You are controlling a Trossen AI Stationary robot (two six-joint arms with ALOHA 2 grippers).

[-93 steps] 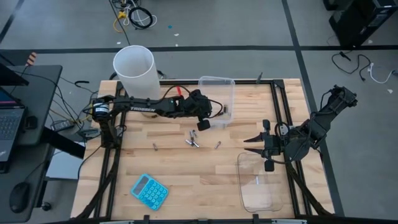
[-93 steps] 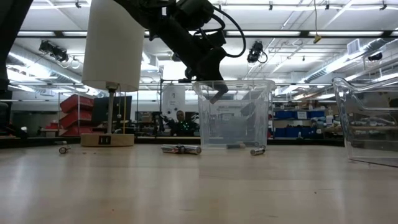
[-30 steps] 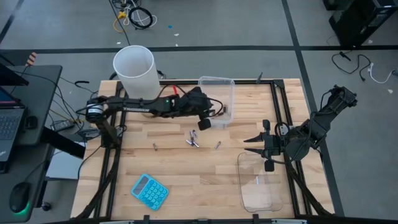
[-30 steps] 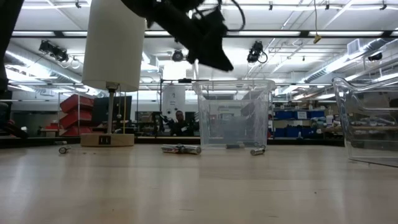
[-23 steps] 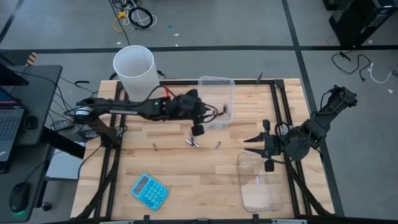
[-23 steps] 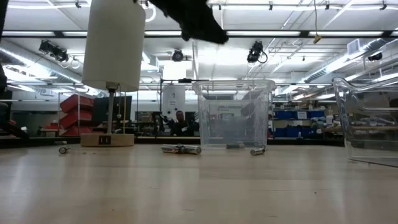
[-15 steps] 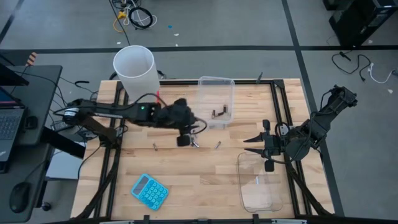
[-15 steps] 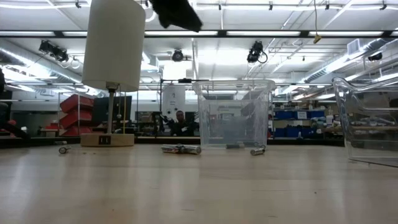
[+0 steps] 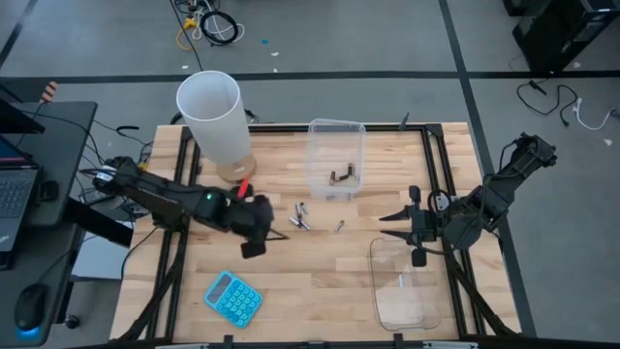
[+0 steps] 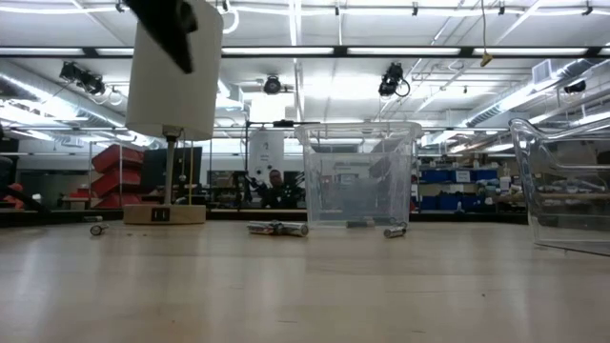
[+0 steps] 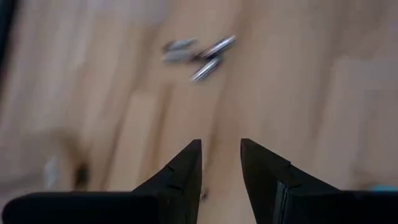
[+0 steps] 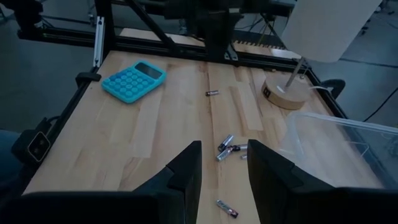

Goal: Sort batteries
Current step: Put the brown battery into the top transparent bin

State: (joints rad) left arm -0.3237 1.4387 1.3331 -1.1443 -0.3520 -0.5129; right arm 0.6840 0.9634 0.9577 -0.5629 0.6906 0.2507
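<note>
Four silvery batteries lie loose on the wooden table's middle, also seen in the left wrist view. One more battery lies to their right. Three dark batteries rest on the floor of the far clear tub. A single battery lies in the near right clear tub. My left gripper hangs open above the table, left of the loose batteries, pointing steeply down, with nothing between its fingers. My right gripper waits open at the right, above the table.
A lamp with a white shade stands at the far left. A blue calculator lies near the front left. One lone battery lies on the left part of the table. Bare wood stretches across the table's near middle.
My left gripper has swung from above the far clear tub toward the table's left and near edge, passing over the loose batteries. It has turned a little and now points steeply down. The batteries and tubs have stayed where they were.
</note>
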